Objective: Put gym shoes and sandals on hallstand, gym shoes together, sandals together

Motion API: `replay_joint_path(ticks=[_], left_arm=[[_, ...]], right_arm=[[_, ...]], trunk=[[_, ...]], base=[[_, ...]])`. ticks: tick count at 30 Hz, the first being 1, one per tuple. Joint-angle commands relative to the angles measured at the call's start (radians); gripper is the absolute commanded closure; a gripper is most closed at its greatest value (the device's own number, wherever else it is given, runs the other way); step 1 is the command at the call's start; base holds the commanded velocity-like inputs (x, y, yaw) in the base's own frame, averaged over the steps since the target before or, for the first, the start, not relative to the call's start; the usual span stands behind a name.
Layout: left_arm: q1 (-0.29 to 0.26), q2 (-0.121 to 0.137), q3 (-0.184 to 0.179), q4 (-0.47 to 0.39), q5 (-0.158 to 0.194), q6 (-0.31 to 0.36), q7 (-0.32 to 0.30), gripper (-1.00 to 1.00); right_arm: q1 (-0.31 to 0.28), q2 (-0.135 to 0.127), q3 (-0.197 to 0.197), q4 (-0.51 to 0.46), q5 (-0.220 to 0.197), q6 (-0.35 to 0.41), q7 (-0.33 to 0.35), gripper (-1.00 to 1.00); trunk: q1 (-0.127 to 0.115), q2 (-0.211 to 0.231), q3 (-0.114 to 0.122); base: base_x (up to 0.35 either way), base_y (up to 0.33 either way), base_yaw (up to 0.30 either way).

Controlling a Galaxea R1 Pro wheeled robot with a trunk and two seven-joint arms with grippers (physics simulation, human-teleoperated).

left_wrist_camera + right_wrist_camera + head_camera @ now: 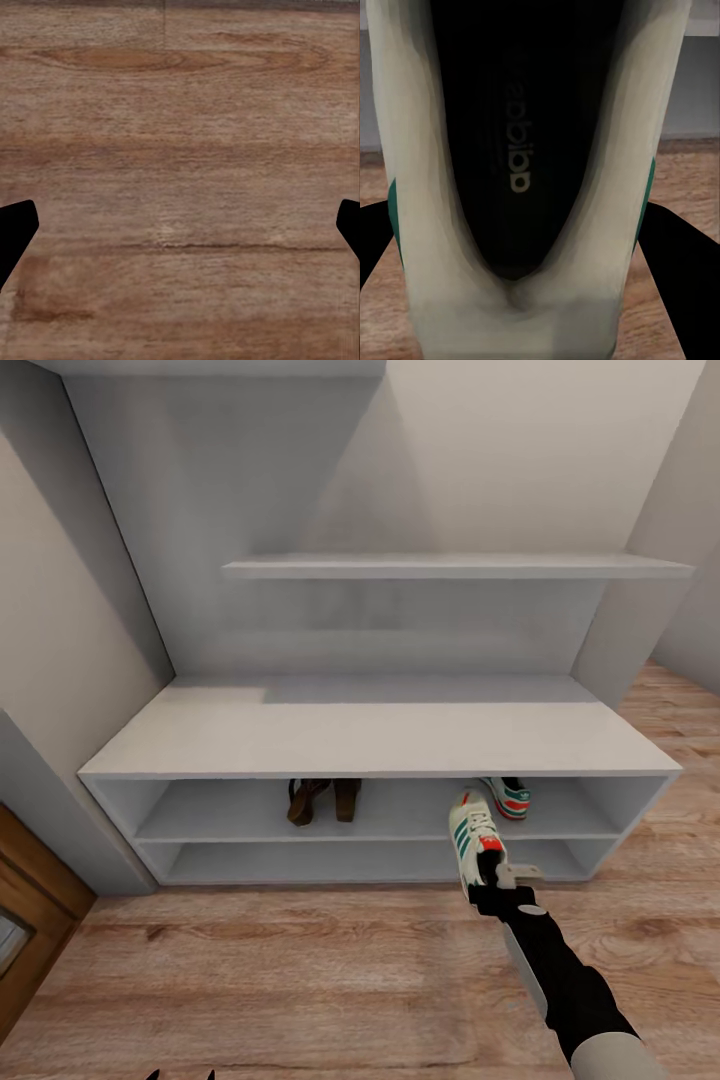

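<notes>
- Your right gripper [492,877] is clamped on the heel of a gym shoe [473,840], fingers pressed against both sides of it; in the right wrist view the shoe [521,172] sits between them, opening towards the camera.
- The held shoe's long axis points toe-first at the rack [380,740], just in front of the upper shelf opening.
- The other gym shoe [508,796] already lies on that shelf, just right of and behind the held toe.
- So the open slot is straight ahead, immediately left of the shelved shoe.
- Both sandals [322,799] stand together on the same shelf, well to the left.
- Your left gripper [180,225] hangs over bare floor [180,112], fingers apart, empty.
</notes>
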Motion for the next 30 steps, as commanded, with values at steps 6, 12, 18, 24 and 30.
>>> replay_joint_path(ticks=[6,12,18,24,30], left_arm=[[-0.001,-0.001,0.003,0.001,0.006,-0.002,-0.010,-1.00],[-0.001,-0.002,0.004,0.001,0.007,-0.001,-0.010,-1.00],[-0.001,-0.001,0.003,0.001,0.006,-0.001,-0.011,-1.00],[-0.001,-0.001,0.003,0.002,0.005,-0.002,-0.011,-1.00],[-0.001,-0.001,0.003,0.002,0.005,-0.002,-0.011,-1.00]], right_arm=[[-0.001,-0.003,0.003,-0.001,-0.003,0.007,-0.006,1.00],[-0.001,-0.005,0.003,-0.001,-0.003,0.008,-0.006,1.00],[-0.001,-0.006,0.003,-0.002,-0.003,0.009,-0.006,1.00],[-0.001,-0.006,0.003,-0.003,-0.003,0.009,-0.006,1.00],[-0.001,-0.006,0.003,-0.004,-0.003,0.009,-0.006,1.00]], trunk=[[0.000,0.000,-0.001],[0.000,0.000,-0.001],[0.000,0.000,-0.001],[0.000,0.000,-0.001],[0.000,0.000,-0.001]], base=[[0.241,0.000,0.000],[0.227,0.000,0.000],[0.050,0.000,0.000],[0.208,-0.046,0.000],[0.149,-0.055,0.000]])
